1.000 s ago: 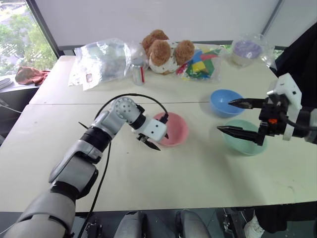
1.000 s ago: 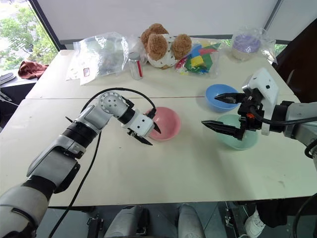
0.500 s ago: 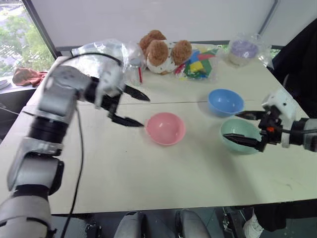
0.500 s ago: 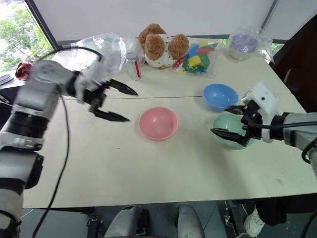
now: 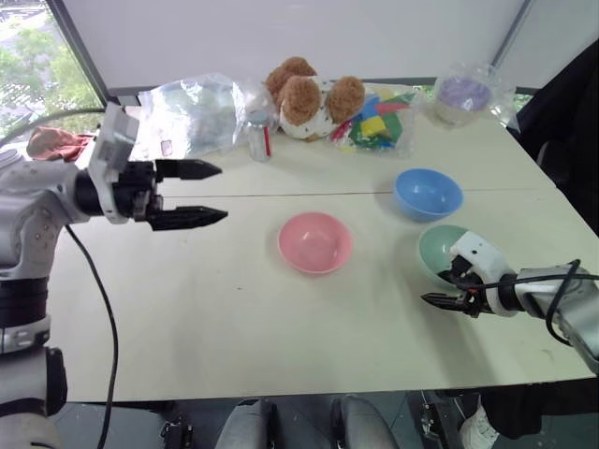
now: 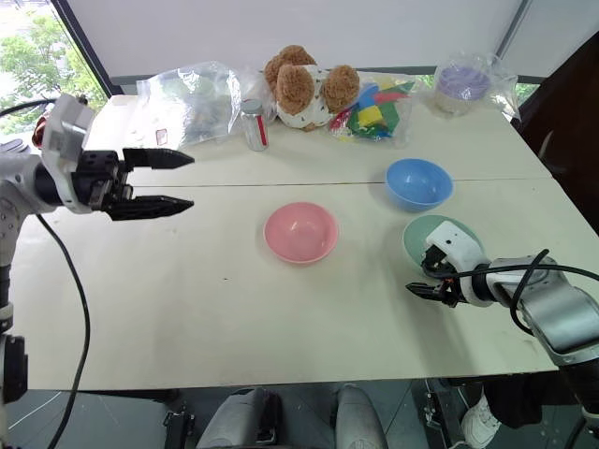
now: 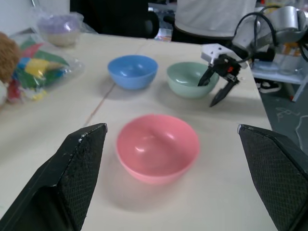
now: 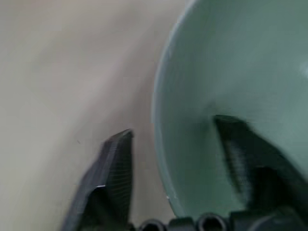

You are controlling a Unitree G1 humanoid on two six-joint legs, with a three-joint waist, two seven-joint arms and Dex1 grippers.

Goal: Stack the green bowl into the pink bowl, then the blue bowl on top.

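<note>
The pink bowl sits upright mid-table with nothing in it. Behind it to the right is the blue bowl, and the green bowl stands just in front of that one. My right gripper is low at the green bowl's near rim. One finger is outside the wall and the other finger is inside, with a gap still showing on the outer side. My left gripper hovers wide open, well left of the pink bowl, and holds nothing.
Along the table's far edge lie a plush bear, clear plastic bags, a small can, a bag of coloured blocks and a bagged purple bowl. A person stands past the right end.
My left arm lifted away from the pink bowl and swung left, with its jaws opening wider. My right gripper sank to the green bowl's near rim and its jaws narrowed around the wall.
</note>
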